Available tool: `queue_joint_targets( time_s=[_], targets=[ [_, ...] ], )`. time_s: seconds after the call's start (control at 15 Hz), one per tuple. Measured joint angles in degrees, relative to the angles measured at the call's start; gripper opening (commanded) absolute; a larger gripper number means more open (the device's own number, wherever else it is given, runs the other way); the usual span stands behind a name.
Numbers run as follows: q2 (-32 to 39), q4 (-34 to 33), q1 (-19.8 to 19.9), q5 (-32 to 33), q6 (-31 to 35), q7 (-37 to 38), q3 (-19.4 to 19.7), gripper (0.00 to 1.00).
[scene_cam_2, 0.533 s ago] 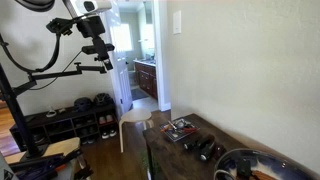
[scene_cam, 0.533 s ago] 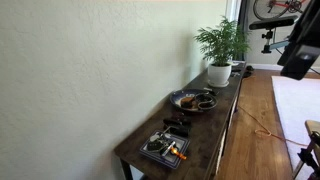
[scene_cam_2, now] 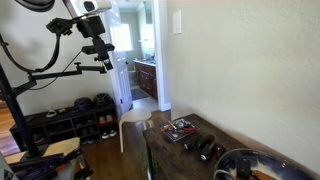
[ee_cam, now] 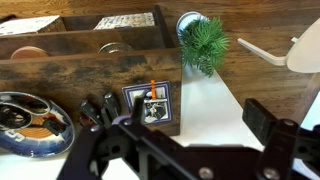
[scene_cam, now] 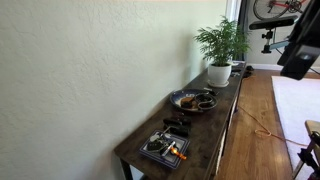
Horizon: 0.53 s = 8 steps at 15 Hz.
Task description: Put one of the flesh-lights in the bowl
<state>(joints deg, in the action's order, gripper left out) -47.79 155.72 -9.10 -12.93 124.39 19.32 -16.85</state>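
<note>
Several small black flashlights point(scene_cam: 178, 123) lie on the long dark table, between the bowl and a tray; they also show in an exterior view point(scene_cam_2: 205, 149) and in the wrist view point(ee_cam: 100, 108). The wide dark glossy bowl point(scene_cam: 176, 100) sits mid-table with some items in it, and it shows in an exterior view point(scene_cam_2: 245, 156) and at the left of the wrist view point(ee_cam: 68, 122). My gripper point(ee_cam: 190, 116) is open and empty. It hangs high above the scene and off the table's side, far from the flashlights.
A rectangular dark tray point(scene_cam: 150, 150) holding an orange-tipped item point(ee_cam: 152, 88) stands at the table's near end. A white pot with a green plant point(scene_cam: 219, 72) stands at the far end. Wood floor and a pale rug point(ee_cam: 200, 110) lie beside the table.
</note>
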Motion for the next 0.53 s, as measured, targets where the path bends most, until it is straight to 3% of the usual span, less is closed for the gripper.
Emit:
queue_joint_targets(
  time_s=[0.53],
  targets=[
    [1.2, 0.0, 0.5, 1.0, 0.7, -0.1, 0.1, 1.0]
  ],
)
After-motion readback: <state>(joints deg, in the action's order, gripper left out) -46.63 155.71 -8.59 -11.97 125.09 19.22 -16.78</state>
